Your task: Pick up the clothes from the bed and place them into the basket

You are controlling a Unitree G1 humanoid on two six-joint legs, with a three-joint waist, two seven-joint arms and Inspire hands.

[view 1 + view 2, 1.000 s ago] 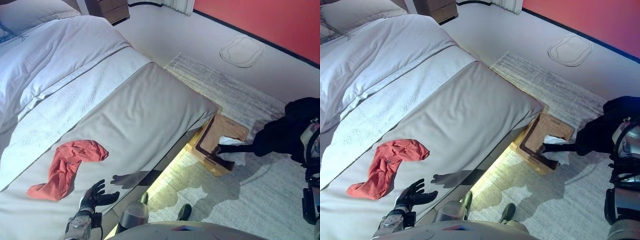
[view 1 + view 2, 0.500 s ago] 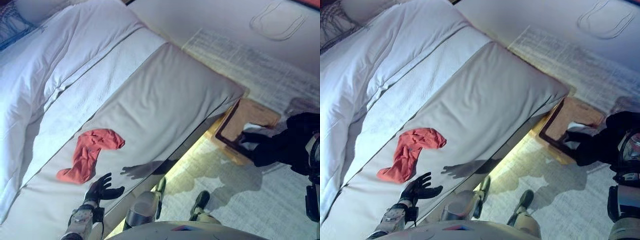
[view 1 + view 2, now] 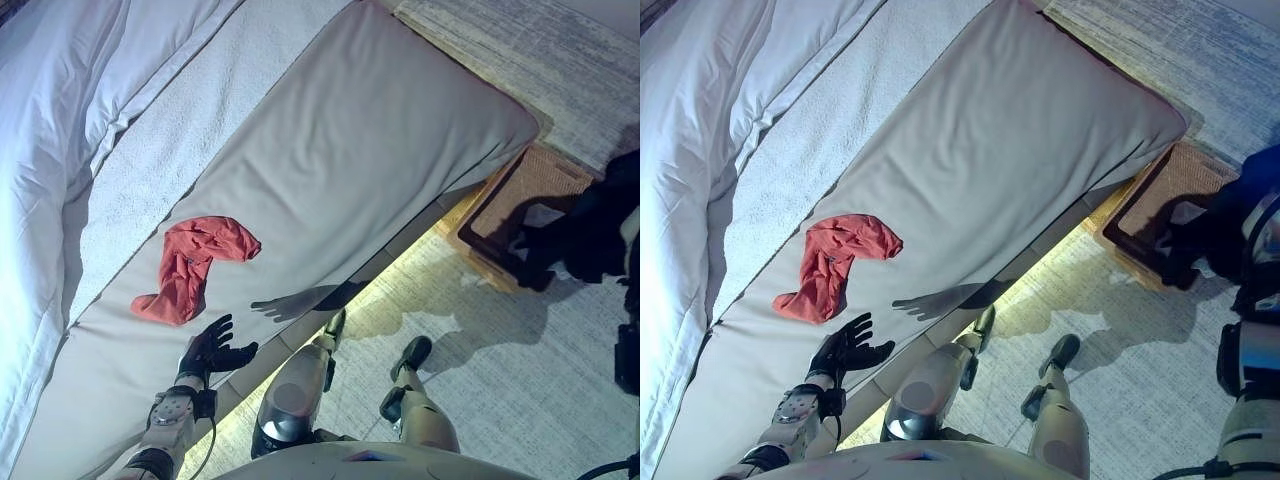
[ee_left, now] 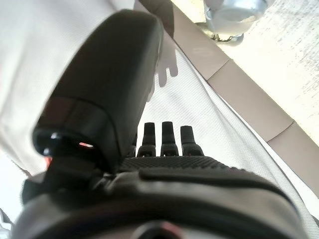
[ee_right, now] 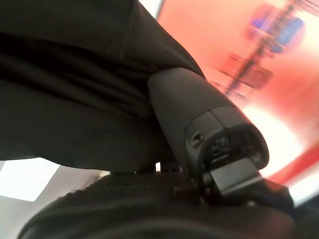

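- Basket (image 3: 500,225) of brown wicker stands on the rug (image 3: 560,350) beside the foot corner of the bed (image 3: 350,150); we see a white piece (image 3: 543,214) lying inside it, partly covered by a black garment (image 3: 590,235).
- We find that black garment hanging over the basket's far side, right where the right arm comes in; in the right wrist view black cloth fills the space beside the thumb.
- We cannot tell from any view whether the right hand (image 5: 209,144) has its fingers spread or curled, since they are hidden by the black cloth.
- We see the left hand (image 3: 210,350) held over the grey bed cover near the bed's edge, palm down, fingers straight and fanned, thumb out to the side; it holds nothing.
- In the left wrist view its fingers (image 4: 162,137) reach straight out over the pale cover, apart from the cloth.
- We see a red garment (image 3: 190,265) lying on the grey cover, just beyond the left hand's fingertips and not touching them.
- We read its long axis as a slant: the bunched wider end points toward the foot of the bed, the narrower tail runs back toward the white duvet (image 3: 60,120) and the hand's side.
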